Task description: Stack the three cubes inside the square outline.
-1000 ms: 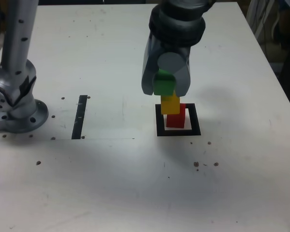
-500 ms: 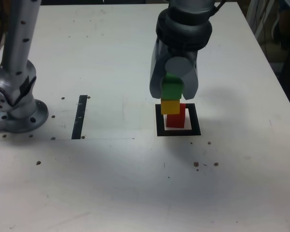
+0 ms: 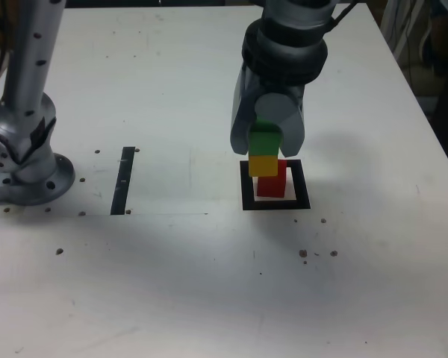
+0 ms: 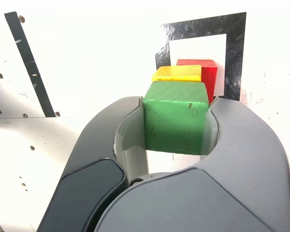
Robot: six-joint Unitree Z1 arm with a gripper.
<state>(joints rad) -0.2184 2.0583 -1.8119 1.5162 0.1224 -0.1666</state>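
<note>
green cube [image 4: 176, 118] clamped in my gripper [image 4: 176, 123], over the yellow cube [image 3: 263, 165]. yellow sits offset on the red cube [image 3: 272, 186], which stands inside the square outline [image 3: 302, 186] as base. side grip leaves green's underside free for stacking.

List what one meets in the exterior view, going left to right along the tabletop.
The arm's round base, then the straight black strip, then the black square outline with the red cube inside its frame.
</note>
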